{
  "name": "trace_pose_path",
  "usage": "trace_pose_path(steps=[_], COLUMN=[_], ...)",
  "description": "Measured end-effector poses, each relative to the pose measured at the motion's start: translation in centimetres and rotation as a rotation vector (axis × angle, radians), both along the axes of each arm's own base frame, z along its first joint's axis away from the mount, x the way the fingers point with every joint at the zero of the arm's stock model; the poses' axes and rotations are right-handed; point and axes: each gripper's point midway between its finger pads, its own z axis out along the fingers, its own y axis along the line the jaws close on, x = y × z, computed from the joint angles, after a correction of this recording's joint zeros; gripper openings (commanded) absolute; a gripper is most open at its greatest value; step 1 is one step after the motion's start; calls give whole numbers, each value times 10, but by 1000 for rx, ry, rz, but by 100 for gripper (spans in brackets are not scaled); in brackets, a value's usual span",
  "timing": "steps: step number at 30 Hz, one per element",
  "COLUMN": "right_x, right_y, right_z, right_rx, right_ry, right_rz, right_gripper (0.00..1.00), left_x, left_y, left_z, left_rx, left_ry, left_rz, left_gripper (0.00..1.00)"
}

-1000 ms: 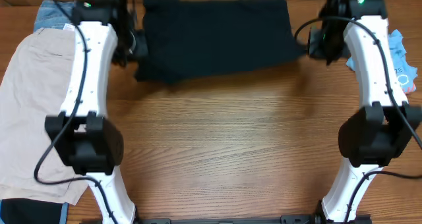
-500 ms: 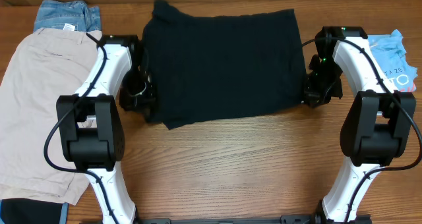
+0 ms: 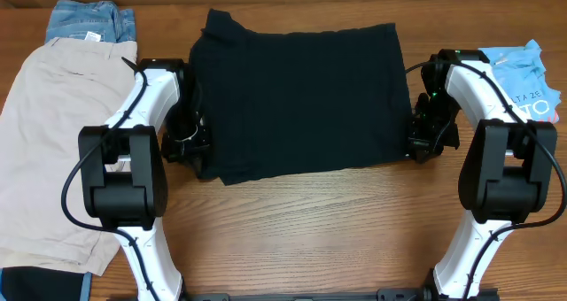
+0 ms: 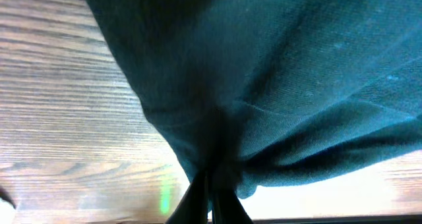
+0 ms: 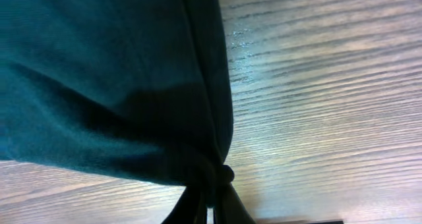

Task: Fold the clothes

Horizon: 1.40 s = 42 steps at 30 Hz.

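Wood-grain tabletop [image 3: 301, 221] carries a soft black T-shirt [image 3: 301, 97], spread as a wide, flat panel between two white robot arms. Its near left corner is pinched in the closed left claw [image 3: 193, 150] and its near right corner in the closed right claw [image 3: 418, 147]. Both wrist views show dark fabric bunched into the tight fingers just above the wood. Each arm is doubled back on itself, elbow toward the near edge of the tabletop, wrist angled down and inward at the shirt's side. The step in hand looks like drawing the near hem to square the fold. It should go best with both corners moved together, level and taut, so the edge lands straight without dragging the layer beneath. Beige cotton shorts [image 3: 53, 133] and folded blue denim [image 3: 89, 19] lie to the left, and a light-blue printed tee [image 3: 527, 75] lies to the right.
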Motion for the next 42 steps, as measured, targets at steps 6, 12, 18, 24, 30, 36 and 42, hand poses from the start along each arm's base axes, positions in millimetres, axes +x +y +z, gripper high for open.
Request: trace_pose_path(steps=[6,12,18,24,30,36,42], right_x=[12,45,77,106,126,143,149], right_y=[-1,-2,-4,-5,-6,-6,-6], right_z=[-1,9,8,9,12,15,17], right_rx=[-4,-13,-20,-23,-27,-27,-28], right_ry=[-61,-243,-377,-495,-576,-649,-673], right_rz=[-1,-3,-3,-4,-3,-3,-4], right_gripper=[4,4,5,5,6,9,9], left_x=[17,58,85,108,132,147,161], left_y=[0,1,14,17,17,18,18], left_z=[23,47,47,50,52,40,36], left_rx=[-4,5,31,37,35,36,33], left_ry=[-141,-382,-485,-577,-665,-693,-736], left_rz=[1,18,84,130,149,167,168], left_gripper=[4,4,4,4,5,5,5])
